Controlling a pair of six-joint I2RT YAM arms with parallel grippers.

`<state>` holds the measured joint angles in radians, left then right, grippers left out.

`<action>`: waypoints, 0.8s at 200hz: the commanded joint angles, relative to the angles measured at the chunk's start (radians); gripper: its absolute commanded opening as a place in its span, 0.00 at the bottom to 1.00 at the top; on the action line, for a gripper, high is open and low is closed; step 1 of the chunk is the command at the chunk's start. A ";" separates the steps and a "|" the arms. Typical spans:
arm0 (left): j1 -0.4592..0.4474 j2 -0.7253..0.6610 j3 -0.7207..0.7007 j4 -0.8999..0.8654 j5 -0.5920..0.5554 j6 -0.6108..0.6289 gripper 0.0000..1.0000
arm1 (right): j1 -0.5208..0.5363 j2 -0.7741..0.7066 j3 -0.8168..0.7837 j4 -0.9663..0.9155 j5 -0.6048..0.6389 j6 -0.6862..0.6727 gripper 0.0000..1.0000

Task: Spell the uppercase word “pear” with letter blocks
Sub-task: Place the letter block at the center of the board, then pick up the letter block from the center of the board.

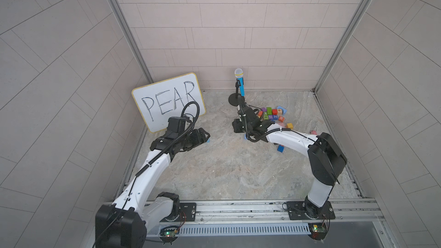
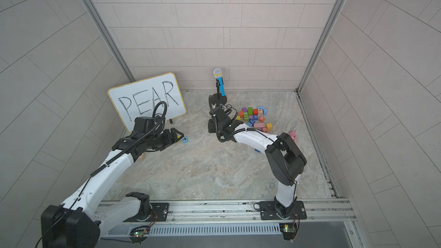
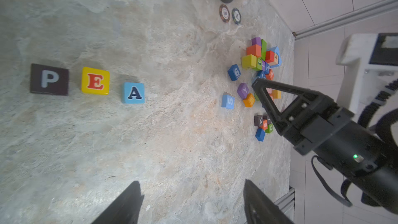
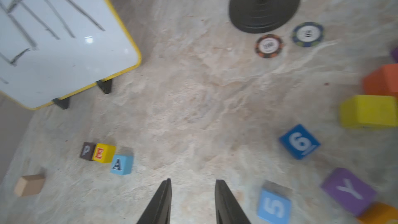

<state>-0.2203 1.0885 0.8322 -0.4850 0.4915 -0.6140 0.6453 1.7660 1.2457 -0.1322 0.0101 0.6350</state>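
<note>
The dark purple P cube [image 3: 49, 79], yellow E cube [image 3: 95, 81] and light blue A cube [image 3: 133, 93] lay in a row near the yellow-rimmed whiteboard [image 1: 167, 101]. Only the orange-red R cube [image 3: 271, 74] was wanting, packed into the heap of coloured cubes [image 1: 272, 113]. My right pincer [image 4: 192, 182] hung empty beside that heap, jaws narrowly parted, and my left pincer [image 3: 191, 185] stood wide by the row. Next, I judged, I must straddle the R without dragging its neighbours. In both top views my left arm hid P and E, and my right wrist view was blurred.
</note>
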 commanded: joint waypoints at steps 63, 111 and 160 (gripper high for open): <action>-0.169 0.234 0.163 0.065 -0.063 0.005 0.78 | -0.214 -0.043 -0.056 -0.039 -0.006 -0.052 0.37; -0.202 0.339 0.240 0.065 -0.046 0.014 0.77 | -0.345 -0.028 -0.053 -0.050 0.023 -0.049 0.37; -0.218 0.432 0.310 0.064 -0.048 0.021 0.77 | -0.458 0.018 -0.023 -0.063 0.152 -0.093 0.37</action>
<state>-0.4244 1.4849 1.0927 -0.4225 0.4438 -0.6098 0.2169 1.7603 1.1961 -0.1673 0.0540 0.5789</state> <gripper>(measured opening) 0.770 0.375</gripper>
